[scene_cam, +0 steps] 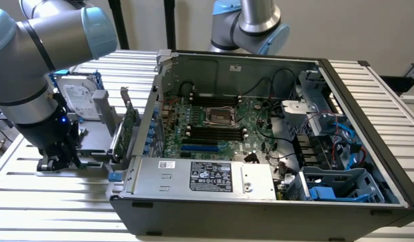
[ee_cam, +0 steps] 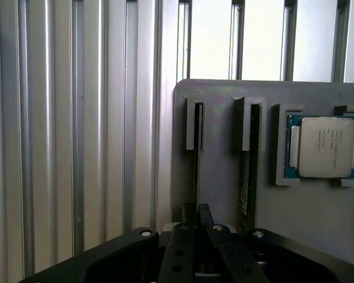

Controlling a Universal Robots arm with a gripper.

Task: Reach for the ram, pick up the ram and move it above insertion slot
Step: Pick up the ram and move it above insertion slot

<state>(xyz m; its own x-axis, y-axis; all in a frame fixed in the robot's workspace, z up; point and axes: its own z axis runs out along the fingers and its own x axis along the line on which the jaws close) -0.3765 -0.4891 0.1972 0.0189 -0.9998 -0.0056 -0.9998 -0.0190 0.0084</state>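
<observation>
Ribbed aluminium table (ee_cam: 76, 118) slats give way to a matte grey slotted holder (ee_cam: 221, 159), where the ram (ee_cam: 196, 153) stands edge-on, thin and flat. The black gripper (ee_cam: 197, 207) pinches its edge, fingers nearly together. A square, metal-lidded CPU (ee_cam: 323, 146) lies farther right.

A plain pale wall (scene_cam: 368, 30) stands far back, behind black posts (scene_cam: 169, 22) and a silver surface (scene_cam: 52, 201) made of long ridges.
</observation>
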